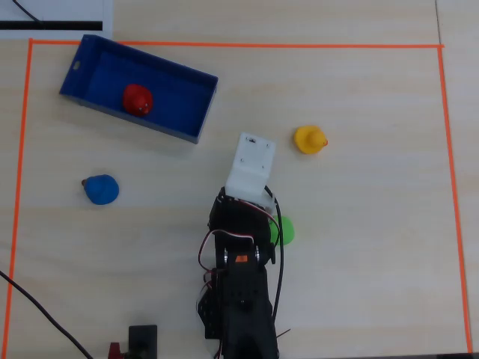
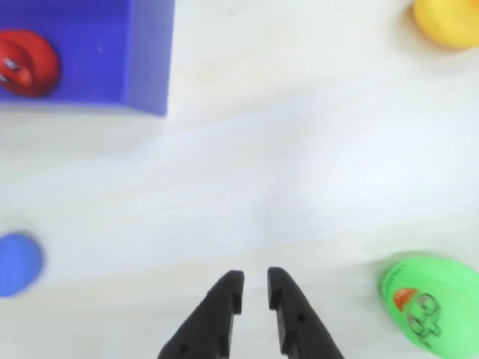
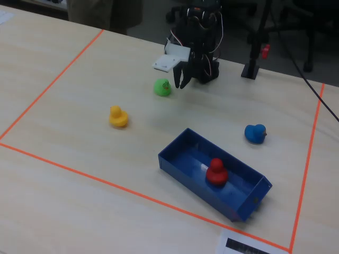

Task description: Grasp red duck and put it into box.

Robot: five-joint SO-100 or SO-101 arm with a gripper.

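The red duck [image 1: 138, 99] [image 2: 26, 63] [image 3: 216, 172] sits upright inside the dark blue box [image 1: 179, 93] [image 2: 150, 67] [image 3: 196, 185], about in the middle. My gripper [image 2: 254, 280] [image 3: 180, 83] hangs low over bare table, well away from the box, near the arm's base. Its black fingers [image 2: 224, 299] stand almost together with only a thin slit between them and nothing in it. In the overhead view the white block [image 1: 252, 166] on the wrist hides the jaws.
A green duck [image 1: 284, 230] [image 2: 430, 299] [image 3: 162, 87] lies just beside the gripper. A yellow duck [image 1: 309, 139] [image 3: 118, 116] and a blue duck [image 1: 100, 189] [image 3: 255, 133] stand apart on the table. Orange tape [image 1: 224, 45] frames the work area.
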